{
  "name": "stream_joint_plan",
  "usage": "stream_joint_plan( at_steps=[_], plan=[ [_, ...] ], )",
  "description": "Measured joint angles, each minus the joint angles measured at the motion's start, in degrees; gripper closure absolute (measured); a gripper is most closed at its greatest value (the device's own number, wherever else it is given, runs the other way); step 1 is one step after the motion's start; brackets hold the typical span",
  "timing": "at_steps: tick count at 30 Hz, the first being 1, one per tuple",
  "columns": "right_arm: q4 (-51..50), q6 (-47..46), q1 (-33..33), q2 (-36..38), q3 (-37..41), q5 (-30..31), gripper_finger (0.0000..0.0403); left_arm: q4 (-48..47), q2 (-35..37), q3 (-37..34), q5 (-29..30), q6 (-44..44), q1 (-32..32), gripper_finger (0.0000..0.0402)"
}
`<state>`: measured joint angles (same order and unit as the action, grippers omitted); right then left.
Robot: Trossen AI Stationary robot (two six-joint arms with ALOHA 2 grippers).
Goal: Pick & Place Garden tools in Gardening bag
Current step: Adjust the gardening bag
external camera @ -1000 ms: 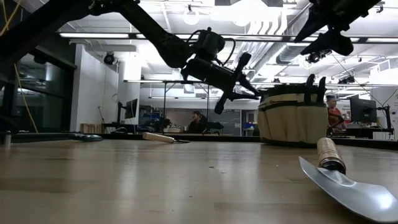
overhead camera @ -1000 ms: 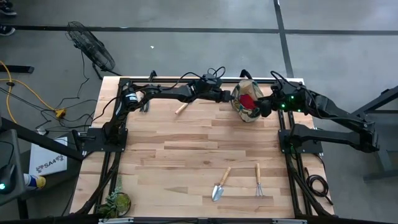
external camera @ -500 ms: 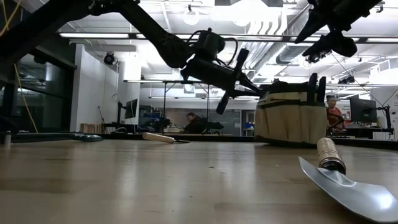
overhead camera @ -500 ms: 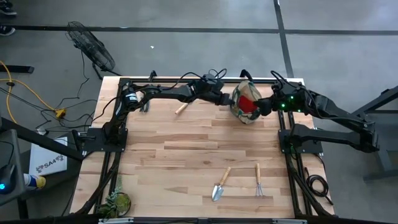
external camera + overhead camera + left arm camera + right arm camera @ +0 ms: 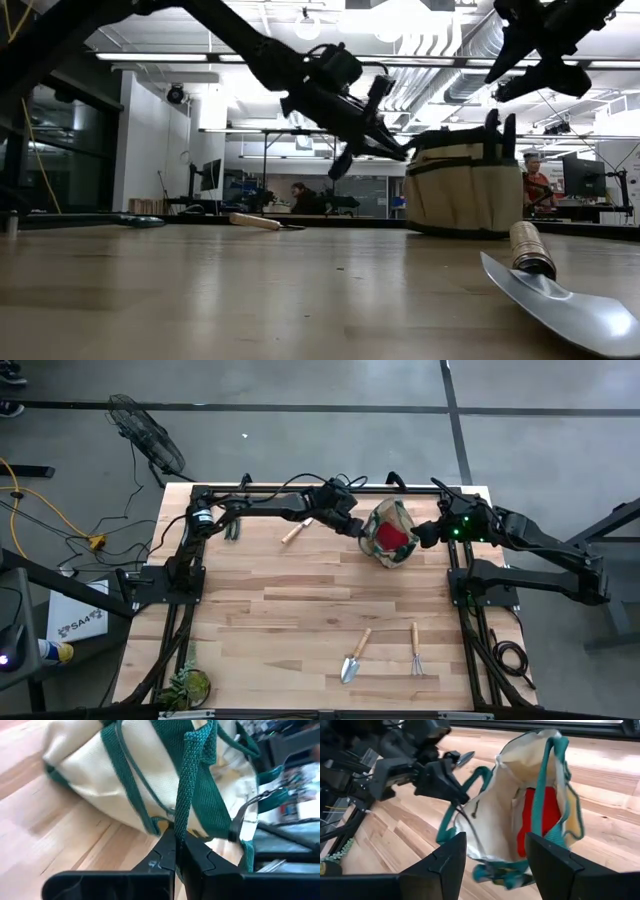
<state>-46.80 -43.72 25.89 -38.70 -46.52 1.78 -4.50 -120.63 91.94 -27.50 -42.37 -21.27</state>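
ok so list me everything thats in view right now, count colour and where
gardening bag: one, tan with green trim, far middle of the table, its green strap pinched by the left gripper
red cloth piece: one, red, inside the bag
trowel: one, wooden handle, metal blade, near middle of the table
hand rake: one, wooden handle, metal tines, just right of that trowel
second trowel: one, wooden handle, far side, left of the bag
plant clump: one, leafy green, near left corner
table: one, light wood
fan: one, dark, on the floor beyond the far left corner
left gripper: shut on the bag's strap
right gripper: open, beside the bag's right side
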Motion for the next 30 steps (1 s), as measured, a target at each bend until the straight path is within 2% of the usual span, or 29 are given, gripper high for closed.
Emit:
stream_joint_plan(
  at_steps=[7, 11, 16, 23, 30],
  plan=[
    [0.0, 0.1, 0.0, -0.2, 0.0, 1.0, 0.021, -13.6, 5.0, 0.0, 4.3, 7.9, 0.0, 0.04],
    [0.0, -0.1, 0.0, -0.9, 0.0, 1.3, 0.021, -17.8, 6.5, 0.0, 6.0, 9.7, 0.5, 0.0399],
    [-0.3, -2.4, 0.0, -3.4, 0.0, 0.4, 0.021, -18.7, 7.0, 0.0, 6.0, 9.8, 2.2, 0.04],
    [-1.6, -5.5, -1.2, -6.9, 0.0, -6.9, 0.021, -20.3, 7.0, 0.0, 7.2, 9.8, 3.8, 0.04],
    [-3.2, -10.1, -5.3, -8.4, 0.0, -4.8, 0.021, -22.0, 7.0, 0.0, 5.2, 9.6, 4.0, 0.04]
  ],
)
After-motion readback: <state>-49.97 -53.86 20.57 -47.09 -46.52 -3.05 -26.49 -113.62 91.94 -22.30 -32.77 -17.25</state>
